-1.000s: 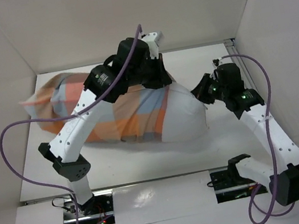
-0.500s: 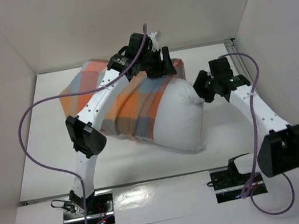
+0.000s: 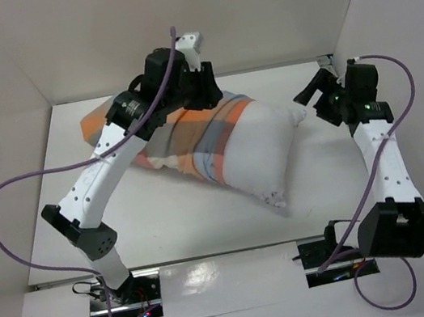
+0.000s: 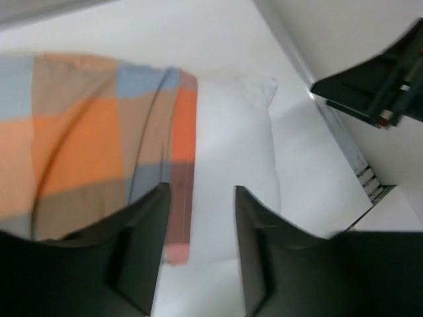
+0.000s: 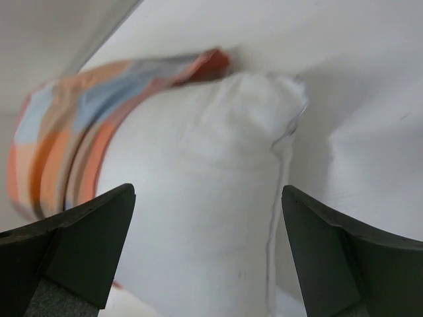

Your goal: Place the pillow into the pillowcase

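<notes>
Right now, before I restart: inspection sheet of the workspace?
Surface: white table, pillow lying on it.
Job's things: pillow roughly half inside the pillowcase, white right end exposed.
Clutter: nothing seen.
Grippers: left gripper open above the case's edge, holding nothing; right gripper open, apart from the pillow's corner.
Cables: purple cables, one loop per arm.
Surroundings: white walls on three sides.

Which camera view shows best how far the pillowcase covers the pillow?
The top external view: it shows nearly the whole pillow with the pillowcase drawn over one end. The left wrist view shows only the part around the pillowcase's edge; the right wrist view shows mostly bare pillow.
</notes>
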`<state>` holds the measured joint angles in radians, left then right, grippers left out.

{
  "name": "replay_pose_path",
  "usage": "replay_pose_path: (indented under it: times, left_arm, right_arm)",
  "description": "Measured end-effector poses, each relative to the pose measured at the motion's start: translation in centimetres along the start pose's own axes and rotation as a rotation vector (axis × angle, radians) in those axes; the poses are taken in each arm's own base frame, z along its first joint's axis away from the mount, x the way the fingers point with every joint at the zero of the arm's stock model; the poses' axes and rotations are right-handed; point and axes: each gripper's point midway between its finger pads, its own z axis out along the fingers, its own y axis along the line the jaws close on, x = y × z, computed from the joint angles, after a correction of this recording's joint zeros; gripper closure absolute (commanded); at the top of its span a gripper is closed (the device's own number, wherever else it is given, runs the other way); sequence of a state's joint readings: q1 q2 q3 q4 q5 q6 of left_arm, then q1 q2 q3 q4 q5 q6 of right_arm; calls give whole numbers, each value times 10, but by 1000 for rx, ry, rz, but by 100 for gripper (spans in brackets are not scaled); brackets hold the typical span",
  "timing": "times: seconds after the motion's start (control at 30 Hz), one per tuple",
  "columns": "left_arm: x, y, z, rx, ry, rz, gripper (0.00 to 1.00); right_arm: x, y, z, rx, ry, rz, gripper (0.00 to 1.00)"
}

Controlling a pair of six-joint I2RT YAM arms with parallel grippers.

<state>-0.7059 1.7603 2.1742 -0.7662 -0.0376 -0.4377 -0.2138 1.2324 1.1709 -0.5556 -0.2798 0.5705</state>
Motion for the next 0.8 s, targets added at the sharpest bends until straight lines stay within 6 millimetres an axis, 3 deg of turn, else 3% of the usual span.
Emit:
replay_pose_path:
  times: [0.07,0.1,0.23,0.3,0.4,0.73,0.8]
  left_arm:
    - [20,3,5,-45,42,16,24]
    - [35,7,10,-75,76,28,22]
    - [104,29,37,-215,247,78,24]
    - [128,35,42,-268,304,116,27]
    - [139,35,44,-306,323,172,30]
    - [150,44,46,-406,332,240,39]
    - [155,47,50,-420,345,250,41]
  right_arm:
    - [16,5,-9,-57,31,-36,1]
    - [26,5,-12,-76,52,-47,1]
    - [70,-7,-17,-100,155,-70,1]
    - [88,-13,-18,-102,201,-73,1]
    - [107,-18,-20,-114,263,-72,1]
    - [181,-36,-19,-187,491,-27,1]
    - [186,-34,-19,-197,509,-25,1]
